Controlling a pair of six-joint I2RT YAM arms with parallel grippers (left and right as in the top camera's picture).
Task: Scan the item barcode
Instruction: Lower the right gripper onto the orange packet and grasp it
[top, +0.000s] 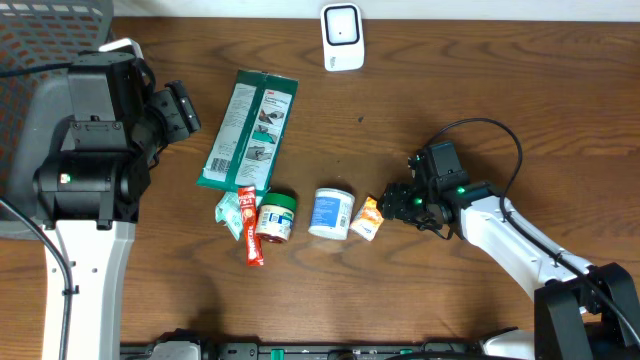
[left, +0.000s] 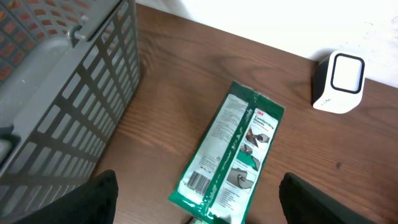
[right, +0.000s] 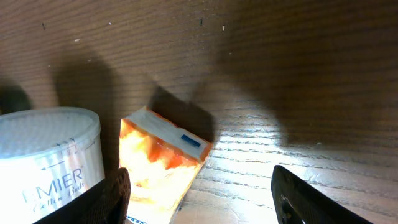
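Orange packet (right: 163, 158) lies loose between right claw's (right: 199, 186) spread fingers (right: 112, 199), left claw (left: 199, 193) gaping empty.

The grey basket (top: 60, 30) is cut off by the overhead view's left edge and partly hidden beneath the left arm (top: 85, 150); the print on the green packet (top: 250, 125) is too small to be read there; the packet's lower end is cut off by the left wrist view's bottom edge; the white tub (right: 46, 155) is cropped at the left and bottom of the right wrist view, the orange packet (right: 158, 162) at the bottom; the fingers (right: 311, 199) there are seen only as blurred dark shapes.
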